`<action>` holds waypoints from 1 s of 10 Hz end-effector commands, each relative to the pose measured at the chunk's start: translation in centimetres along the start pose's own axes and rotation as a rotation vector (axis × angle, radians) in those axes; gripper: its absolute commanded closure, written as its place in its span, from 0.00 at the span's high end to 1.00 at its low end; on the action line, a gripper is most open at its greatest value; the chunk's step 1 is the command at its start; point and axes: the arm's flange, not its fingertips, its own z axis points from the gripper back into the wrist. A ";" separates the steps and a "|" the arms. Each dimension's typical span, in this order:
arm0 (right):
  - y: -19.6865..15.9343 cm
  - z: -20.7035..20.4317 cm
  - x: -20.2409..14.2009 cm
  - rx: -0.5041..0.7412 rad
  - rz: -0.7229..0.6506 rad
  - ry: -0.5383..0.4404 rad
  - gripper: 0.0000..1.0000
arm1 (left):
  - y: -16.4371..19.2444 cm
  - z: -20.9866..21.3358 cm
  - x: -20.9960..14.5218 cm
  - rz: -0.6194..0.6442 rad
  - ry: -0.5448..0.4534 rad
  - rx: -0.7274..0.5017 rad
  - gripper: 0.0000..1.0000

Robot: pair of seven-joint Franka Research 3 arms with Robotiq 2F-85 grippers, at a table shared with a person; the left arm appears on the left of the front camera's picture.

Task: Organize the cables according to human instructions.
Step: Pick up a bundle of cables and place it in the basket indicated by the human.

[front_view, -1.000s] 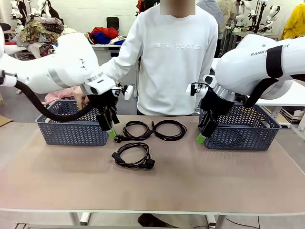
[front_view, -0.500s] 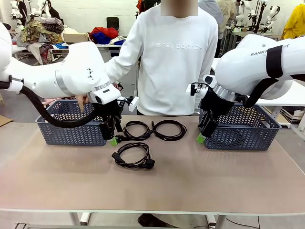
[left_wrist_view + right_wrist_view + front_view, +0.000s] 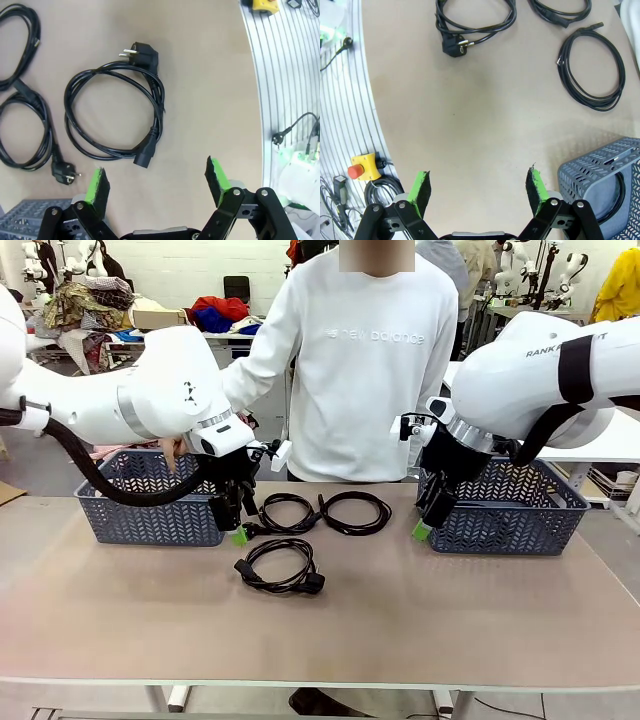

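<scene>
Three thin black cables (image 3: 161, 105) are lying flat as oval coils on the tan counter (image 3: 450, 630), long axes running left-right between two grey lattice baskets (image 3: 150, 522). The left hand (image 3: 157, 182) and right hand (image 3: 477, 185) are hovering, fingers spread.

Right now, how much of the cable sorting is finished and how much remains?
Done: one cable appears to lie inside the right basket. In hand: nothing; the left gripper and the right gripper are both open and empty. Left: three cables lie coiled on the table.
</scene>
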 end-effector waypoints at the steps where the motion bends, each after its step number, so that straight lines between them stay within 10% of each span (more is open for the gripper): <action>1: -0.1 0.2 0.3 -0.007 0.000 -0.002 1.00 | 0.0 0.0 0.0 0.000 0.000 0.000 1.00; 10: -0.1 0.2 0.3 -0.007 0.000 -0.002 1.00 | -4.0 -7.9 1.9 -0.048 0.125 0.101 1.00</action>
